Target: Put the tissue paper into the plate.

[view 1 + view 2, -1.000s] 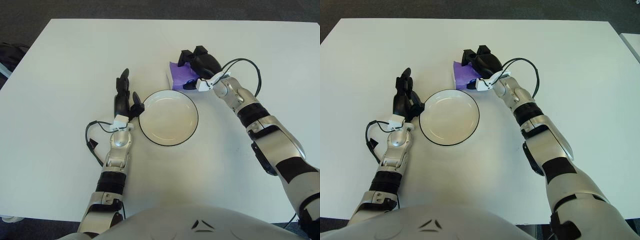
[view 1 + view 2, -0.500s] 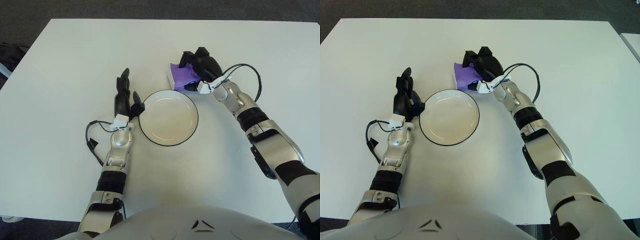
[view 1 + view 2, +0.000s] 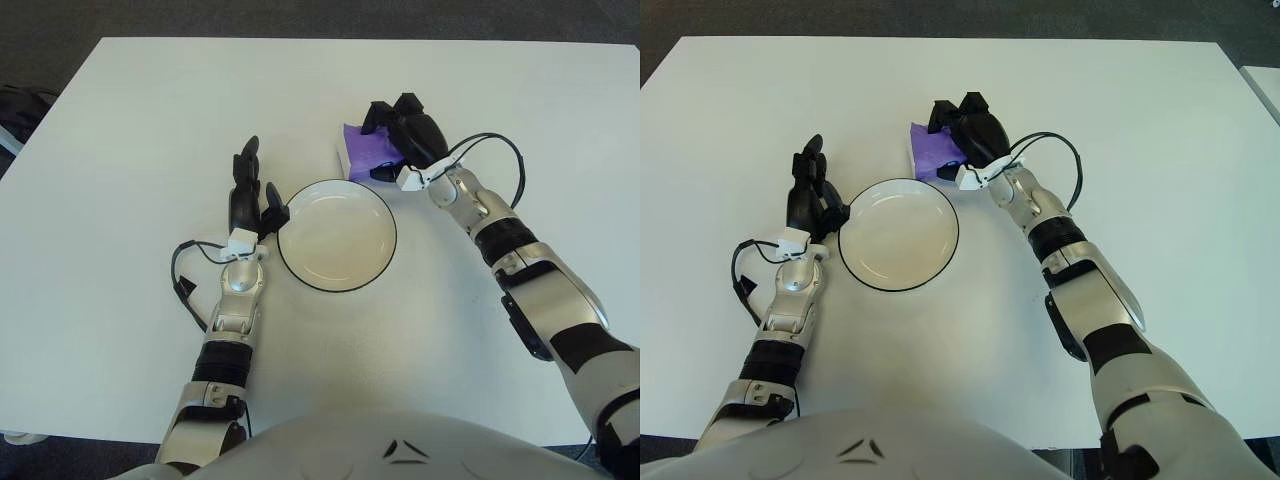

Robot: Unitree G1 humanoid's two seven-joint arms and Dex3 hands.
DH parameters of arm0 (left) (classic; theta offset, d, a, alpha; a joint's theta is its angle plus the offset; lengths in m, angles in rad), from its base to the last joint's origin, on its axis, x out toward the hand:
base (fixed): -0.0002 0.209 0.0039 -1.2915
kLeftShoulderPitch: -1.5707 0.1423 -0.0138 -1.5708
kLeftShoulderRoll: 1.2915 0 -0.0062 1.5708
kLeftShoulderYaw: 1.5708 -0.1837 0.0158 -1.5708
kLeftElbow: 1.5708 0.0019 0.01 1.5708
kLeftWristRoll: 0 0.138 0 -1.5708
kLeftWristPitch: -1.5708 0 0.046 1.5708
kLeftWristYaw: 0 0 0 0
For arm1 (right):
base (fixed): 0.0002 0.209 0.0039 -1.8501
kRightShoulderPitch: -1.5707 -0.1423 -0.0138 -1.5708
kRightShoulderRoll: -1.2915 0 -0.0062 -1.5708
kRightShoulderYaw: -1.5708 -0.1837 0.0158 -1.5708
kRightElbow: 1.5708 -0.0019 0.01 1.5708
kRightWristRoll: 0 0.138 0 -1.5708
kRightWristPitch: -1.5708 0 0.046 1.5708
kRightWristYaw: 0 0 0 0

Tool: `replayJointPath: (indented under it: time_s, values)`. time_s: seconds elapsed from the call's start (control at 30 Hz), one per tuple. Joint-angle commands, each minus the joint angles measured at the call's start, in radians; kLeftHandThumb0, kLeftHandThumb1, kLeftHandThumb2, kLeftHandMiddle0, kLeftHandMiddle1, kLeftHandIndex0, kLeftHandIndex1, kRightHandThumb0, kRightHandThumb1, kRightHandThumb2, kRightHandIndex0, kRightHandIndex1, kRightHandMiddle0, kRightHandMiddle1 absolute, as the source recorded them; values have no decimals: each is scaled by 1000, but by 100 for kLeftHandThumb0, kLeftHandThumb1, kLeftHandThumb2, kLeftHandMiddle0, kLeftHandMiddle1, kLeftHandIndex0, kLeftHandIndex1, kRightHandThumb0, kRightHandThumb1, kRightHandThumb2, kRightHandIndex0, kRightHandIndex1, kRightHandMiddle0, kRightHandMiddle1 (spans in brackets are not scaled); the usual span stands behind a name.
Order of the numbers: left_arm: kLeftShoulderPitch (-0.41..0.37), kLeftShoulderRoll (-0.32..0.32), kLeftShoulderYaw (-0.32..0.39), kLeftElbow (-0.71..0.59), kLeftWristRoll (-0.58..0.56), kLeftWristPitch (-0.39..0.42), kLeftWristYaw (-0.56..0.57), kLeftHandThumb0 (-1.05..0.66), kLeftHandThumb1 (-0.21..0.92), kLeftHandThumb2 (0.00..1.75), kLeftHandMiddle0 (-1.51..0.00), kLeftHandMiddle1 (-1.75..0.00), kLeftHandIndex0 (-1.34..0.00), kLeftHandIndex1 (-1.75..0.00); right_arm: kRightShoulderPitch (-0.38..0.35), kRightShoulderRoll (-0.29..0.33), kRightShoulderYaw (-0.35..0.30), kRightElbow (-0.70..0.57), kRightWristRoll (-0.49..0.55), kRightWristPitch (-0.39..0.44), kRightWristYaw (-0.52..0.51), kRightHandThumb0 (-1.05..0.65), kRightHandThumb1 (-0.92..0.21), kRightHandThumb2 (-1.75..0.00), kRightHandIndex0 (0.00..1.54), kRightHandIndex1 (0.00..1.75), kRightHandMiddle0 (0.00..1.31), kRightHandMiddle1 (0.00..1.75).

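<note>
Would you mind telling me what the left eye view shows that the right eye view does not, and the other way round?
Only the left eye view shows a dark object off the table's left edge. Only the right eye view shows the corner of a second white surface beyond the table's right edge, and more of the right forearm. Both show the white table, the empty black-rimmed plate, the purple tissue paper beyond it with the right hand over it, and the left hand open beside the plate's left rim.
</note>
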Motion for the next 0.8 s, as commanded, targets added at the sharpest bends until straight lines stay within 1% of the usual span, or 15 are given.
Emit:
replayJointPath:
  time_s: [0.0,0.23,0.53,0.77]
  values:
    - [62,3,2,64,-1,51,-6,-84,92,100,-19,-1,0,-50,-3,-29,-44,-40,27,-13,-28,-52,-18,-148,129,175,72,175]
    - [63,6,2,68,-3,44,-7,-84,92,99,-19,-1,0,-50,-17,-29,-103,-115,66,21,2,-52,-18,-148,129,175,72,175]
    - [62,9,2,77,-3,35,-7,-84,92,100,-20,-1,0,-51,-25,-16,-150,-177,90,65,9,-51,-20,-146,128,175,70,175]
    - [64,12,0,76,-7,42,-13,-84,92,100,-19,0,0,-49,-28,-18,-196,-258,140,119,76,-50,-24,-141,128,175,67,175]
